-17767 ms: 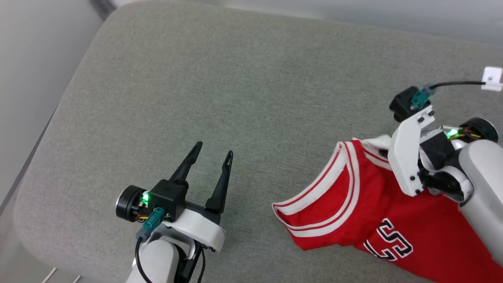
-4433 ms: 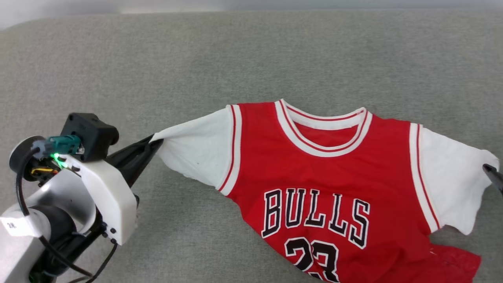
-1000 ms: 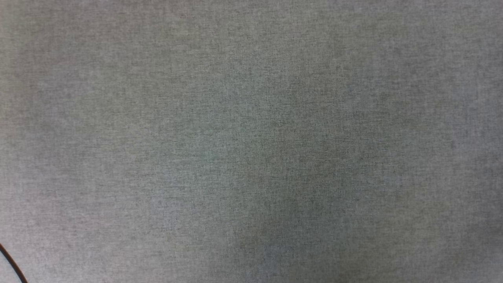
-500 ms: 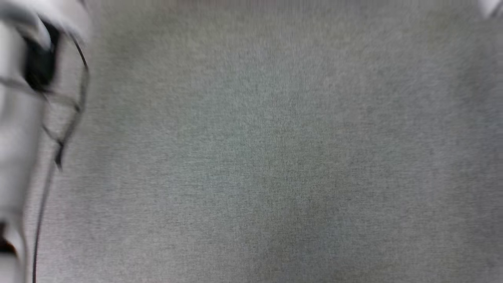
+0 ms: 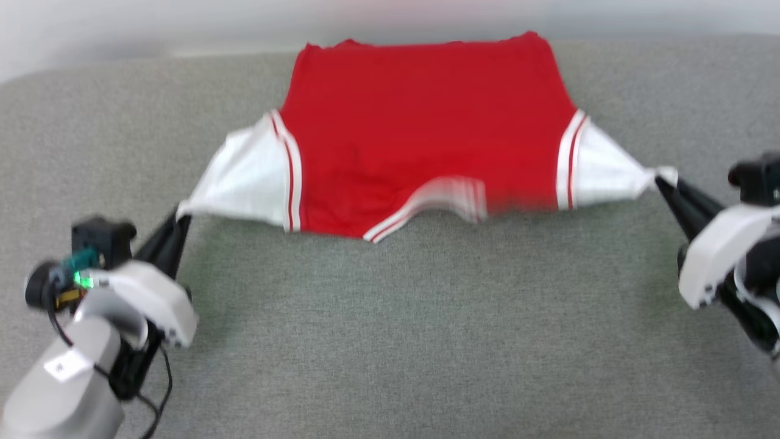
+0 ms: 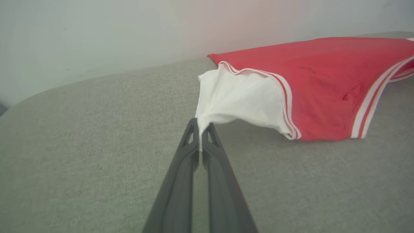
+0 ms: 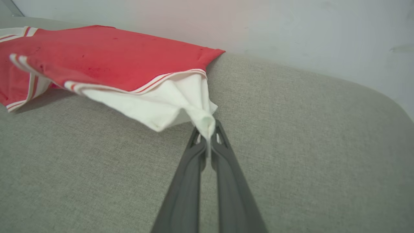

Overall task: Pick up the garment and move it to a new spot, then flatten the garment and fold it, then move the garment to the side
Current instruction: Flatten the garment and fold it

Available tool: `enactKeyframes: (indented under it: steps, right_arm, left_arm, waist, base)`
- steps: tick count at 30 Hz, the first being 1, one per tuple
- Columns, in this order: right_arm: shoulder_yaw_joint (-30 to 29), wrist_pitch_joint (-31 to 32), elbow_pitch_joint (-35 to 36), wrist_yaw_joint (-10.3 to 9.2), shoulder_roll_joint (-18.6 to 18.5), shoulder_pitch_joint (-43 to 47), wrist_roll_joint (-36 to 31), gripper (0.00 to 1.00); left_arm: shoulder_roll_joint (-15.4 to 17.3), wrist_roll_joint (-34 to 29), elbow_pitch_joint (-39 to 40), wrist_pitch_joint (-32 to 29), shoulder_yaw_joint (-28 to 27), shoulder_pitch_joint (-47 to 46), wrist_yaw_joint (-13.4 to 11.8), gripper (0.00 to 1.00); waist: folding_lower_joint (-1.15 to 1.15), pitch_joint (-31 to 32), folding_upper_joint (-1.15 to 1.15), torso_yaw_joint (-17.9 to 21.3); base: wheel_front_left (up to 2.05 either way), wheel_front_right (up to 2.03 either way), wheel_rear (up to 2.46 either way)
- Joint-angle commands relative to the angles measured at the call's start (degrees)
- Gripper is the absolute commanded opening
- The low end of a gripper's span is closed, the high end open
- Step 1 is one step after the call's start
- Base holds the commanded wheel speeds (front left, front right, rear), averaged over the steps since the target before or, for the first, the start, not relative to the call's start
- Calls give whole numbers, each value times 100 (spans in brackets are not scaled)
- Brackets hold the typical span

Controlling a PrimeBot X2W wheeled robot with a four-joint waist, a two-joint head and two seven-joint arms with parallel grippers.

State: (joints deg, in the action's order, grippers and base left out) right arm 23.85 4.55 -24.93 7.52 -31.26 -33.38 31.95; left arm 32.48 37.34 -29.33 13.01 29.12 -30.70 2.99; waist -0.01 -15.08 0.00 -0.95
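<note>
The garment [image 5: 426, 134], a red jersey with white sleeves and striped trim, is stretched across the far part of the grey cushion [image 5: 390, 341], plain red side up, hem toward the wall. My left gripper [image 5: 180, 214] is shut on the tip of its left white sleeve [image 6: 233, 97]. On the other side my right gripper [image 5: 661, 180] is shut on the right sleeve tip [image 7: 194, 106]. Both sleeves are pulled taut and lifted a little off the cushion. The striped collar [image 5: 439, 201] hangs blurred at the near edge.
A pale wall [image 5: 122, 24] runs just behind the cushion's far edge. Bare grey cushion spreads between the garment and me. A black cable [image 5: 155, 396] loops beside my left forearm.
The head view, which showed bare cushion and a blurred arm, has swung so that the stretched garment and both grippers are in it. Earlier the jersey lay front up; now its plain red side is up.
</note>
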Motion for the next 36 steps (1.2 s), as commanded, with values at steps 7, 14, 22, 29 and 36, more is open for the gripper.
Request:
enactKeyframes:
  steps: [7, 14, 22, 29, 36]
  right_arm:
    - [-132, 321, 674, -6, -490, 1445, 401, 0]
    - [-443, 574, 1084, -8, -681, 2356, 492, 0]
    - [-863, 1070, 1556, -9, -811, 3205, 748, 0]
    - [-1147, 1470, 1859, -9, -755, 3885, 848, 0]
    - [-1291, 1625, 1994, -8, -584, 4063, 749, 0]
  left_arm:
    - [402, 340, 600, -332, 15, 1413, -224, 0]
    - [730, 669, 1185, -523, -104, 2389, -469, 0]
    - [1080, 999, 1801, -833, -143, 3262, -626, 0]
    - [1212, 1185, 2049, -1172, -12, 3805, -768, 0]
    - [1006, 1239, 2165, -1124, 82, 3781, -721, 0]
  waist:
    - [1, 696, 0, 14]
    - [1, 1070, 0, 61]
    - [1, 1302, 0, 111]
    - [1, 1286, 0, 146]
    - [1, 1097, 0, 133]
  base:
    - [0, 0, 0]
    - [0, 0, 0]
    - [0, 0, 0]
    - [0, 0, 0]
    - [0, 0, 0]
